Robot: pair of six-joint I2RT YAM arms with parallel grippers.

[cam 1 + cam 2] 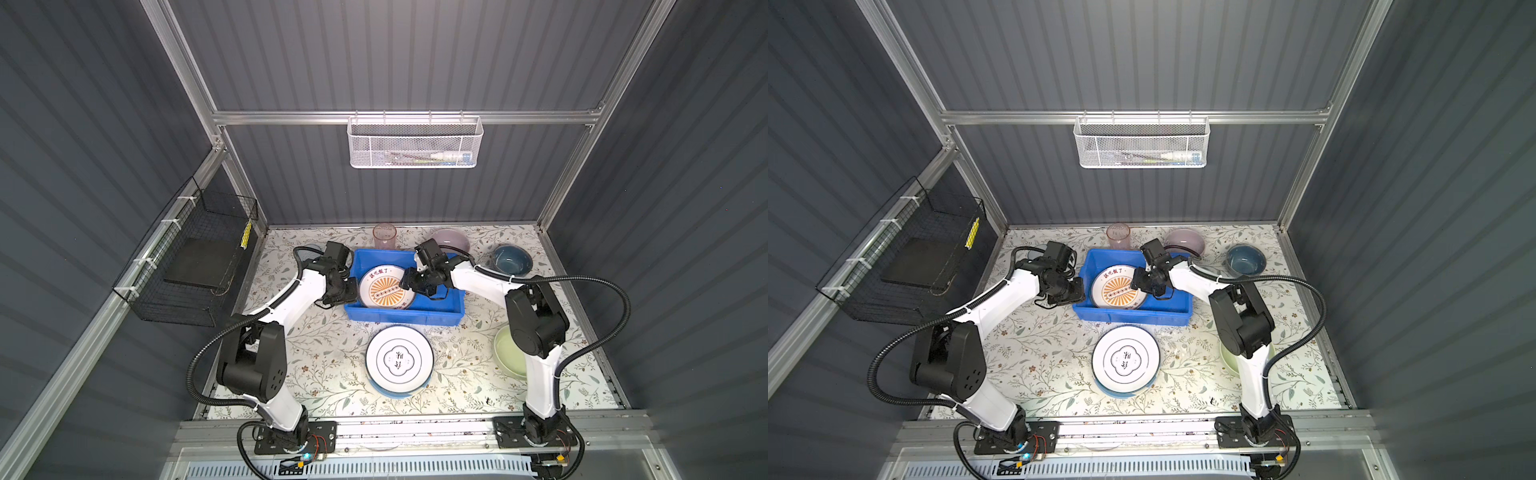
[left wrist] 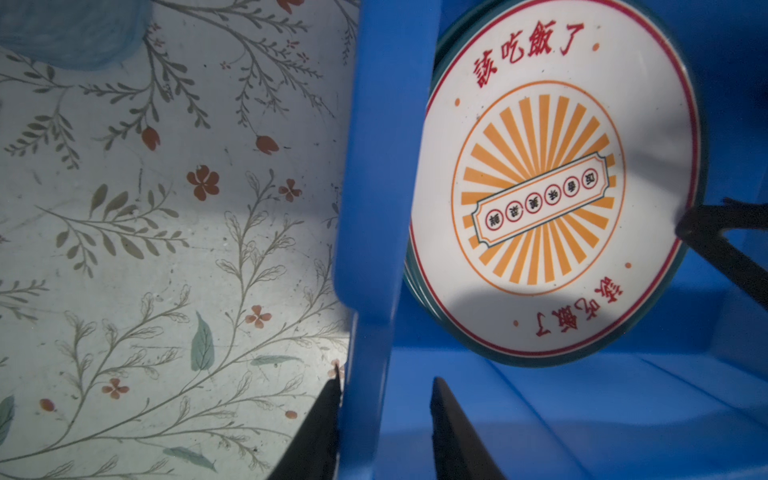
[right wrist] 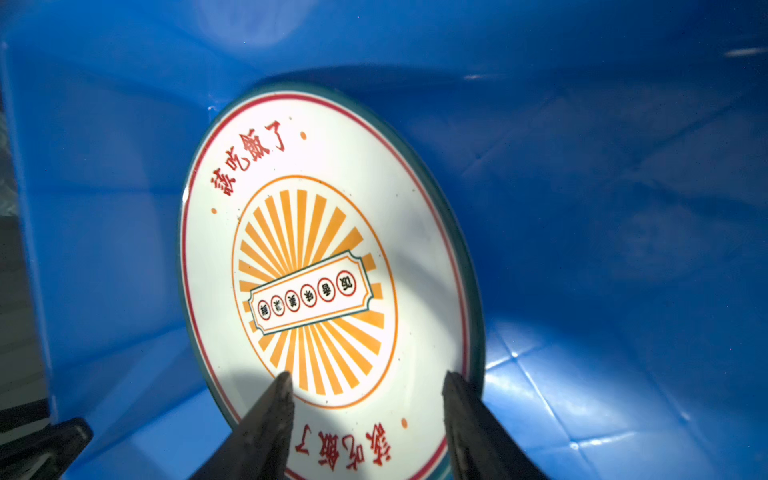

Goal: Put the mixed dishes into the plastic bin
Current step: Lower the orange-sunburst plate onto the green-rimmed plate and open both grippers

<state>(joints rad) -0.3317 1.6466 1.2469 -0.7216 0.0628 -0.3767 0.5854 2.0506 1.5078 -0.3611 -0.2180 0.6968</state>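
Note:
The plastic bin [image 1: 403, 319] stands mid-table, bright blue. An orange sunburst plate [image 1: 386, 289] lies in it, tilted on another plate's dark green rim [image 2: 409, 270]. My left gripper [image 2: 384, 380] is shut on the bin's left wall [image 2: 382, 166], one finger outside and one inside. My right gripper [image 3: 368, 376] is open over the sunburst plate's [image 3: 324, 249] right edge, with the rim between its spread fingers. In front of the bin, a black-emblem plate [image 1: 399, 359] rests on a blue-striped plate [image 1: 390, 392].
Behind the bin stand a pink tumbler [image 1: 384, 236] and a lilac bowl [image 1: 451, 240]. A dark blue bowl [image 1: 512, 259] is at the back right. A pale green bowl [image 1: 508, 353] sits by the right arm. A blue tumbler [image 2: 70, 33] is left of the bin.

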